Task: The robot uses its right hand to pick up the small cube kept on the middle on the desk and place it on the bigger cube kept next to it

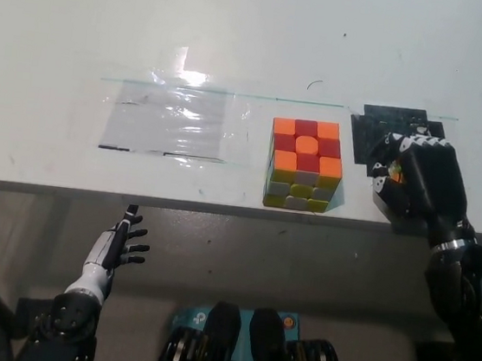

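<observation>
The bigger cube (305, 163), with orange, red and yellow tiles, stands near the white desk's front edge. To its right my black right hand (415, 179) is curled over a black patch on the desk, fingers closed around the small cube (393, 172). Only an orange-yellow sliver of that cube shows between the fingers. The hand sits at desk level, a short gap away from the bigger cube. My white left hand (117, 248) hangs below the desk edge at lower left, fingers spread, holding nothing.
A sheet of clear plastic (171, 120) is taped flat on the desk (240, 32) left of the bigger cube. The black patch (393, 119) lies under and behind the right hand. The desk's front edge runs just below the cubes.
</observation>
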Robot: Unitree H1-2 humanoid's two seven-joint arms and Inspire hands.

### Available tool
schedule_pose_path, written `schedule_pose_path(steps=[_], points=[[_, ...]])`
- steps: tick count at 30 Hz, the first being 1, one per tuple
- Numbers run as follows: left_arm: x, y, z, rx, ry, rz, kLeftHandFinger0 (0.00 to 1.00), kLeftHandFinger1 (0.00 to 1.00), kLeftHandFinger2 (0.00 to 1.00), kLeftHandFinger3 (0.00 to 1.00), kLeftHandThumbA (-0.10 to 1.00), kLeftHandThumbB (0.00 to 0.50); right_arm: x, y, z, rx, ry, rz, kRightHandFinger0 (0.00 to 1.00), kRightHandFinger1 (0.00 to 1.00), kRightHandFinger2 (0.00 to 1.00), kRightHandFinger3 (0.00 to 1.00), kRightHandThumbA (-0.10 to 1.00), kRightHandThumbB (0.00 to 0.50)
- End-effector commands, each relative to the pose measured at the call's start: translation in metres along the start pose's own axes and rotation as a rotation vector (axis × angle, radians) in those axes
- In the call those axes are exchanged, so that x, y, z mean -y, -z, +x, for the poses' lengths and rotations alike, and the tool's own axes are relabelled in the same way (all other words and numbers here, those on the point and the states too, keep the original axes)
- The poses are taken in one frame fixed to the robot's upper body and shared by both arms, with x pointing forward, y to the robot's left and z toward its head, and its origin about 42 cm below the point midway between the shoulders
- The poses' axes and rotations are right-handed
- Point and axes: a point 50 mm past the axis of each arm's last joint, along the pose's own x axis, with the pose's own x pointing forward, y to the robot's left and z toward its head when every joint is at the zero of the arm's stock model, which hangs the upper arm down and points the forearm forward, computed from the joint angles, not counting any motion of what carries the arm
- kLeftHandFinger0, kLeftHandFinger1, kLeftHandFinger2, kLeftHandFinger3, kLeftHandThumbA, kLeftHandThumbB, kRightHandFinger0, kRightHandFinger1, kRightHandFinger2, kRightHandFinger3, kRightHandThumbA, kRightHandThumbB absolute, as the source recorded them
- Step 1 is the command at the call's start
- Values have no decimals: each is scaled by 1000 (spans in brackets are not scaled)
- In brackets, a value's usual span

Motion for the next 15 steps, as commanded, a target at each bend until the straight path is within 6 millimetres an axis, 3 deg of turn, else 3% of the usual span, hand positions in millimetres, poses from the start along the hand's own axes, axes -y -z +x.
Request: schedule_pose_path(steps=[1, 4, 6, 10, 12, 14, 15], points=[[-4, -29, 12, 95, -2, 1, 762, 744, 853, 906, 1000, 130, 25, -17, 28, 91, 114, 8, 0, 32, 296, 25, -100, 222], [-3, -24, 8, 85, -4, -10, 764, 746, 850, 895, 1000, 125, 27, -20, 27, 103, 127, 2, 0, 22, 304, 21, -100, 236], [-3, -23, 8, 88, -4, -6, 746, 727, 831, 874, 1000, 126, 34, -27, 33, 116, 150, 3, 0, 86, 437, 57, -100, 211], [-3, -20, 8, 76, -3, -13, 747, 727, 828, 868, 1000, 127, 49, -36, 44, 137, 159, -22, 0, 113, 453, 97, -100, 265], [-3, -18, 7, 74, 0, -7, 757, 738, 837, 862, 1000, 110, 63, -45, 53, 112, 142, -17, 0, 187, 510, 141, -100, 249], [-3, -17, 6, 73, -3, -4, 768, 748, 849, 880, 1000, 106, 76, -50, 62, 148, 172, -8, 0, 184, 506, 114, -100, 268], [-3, -17, 6, 71, -2, -15, 761, 744, 847, 882, 1000, 112, 83, -53, 66, 162, 184, -12, 0, 177, 500, 104, -100, 251]])
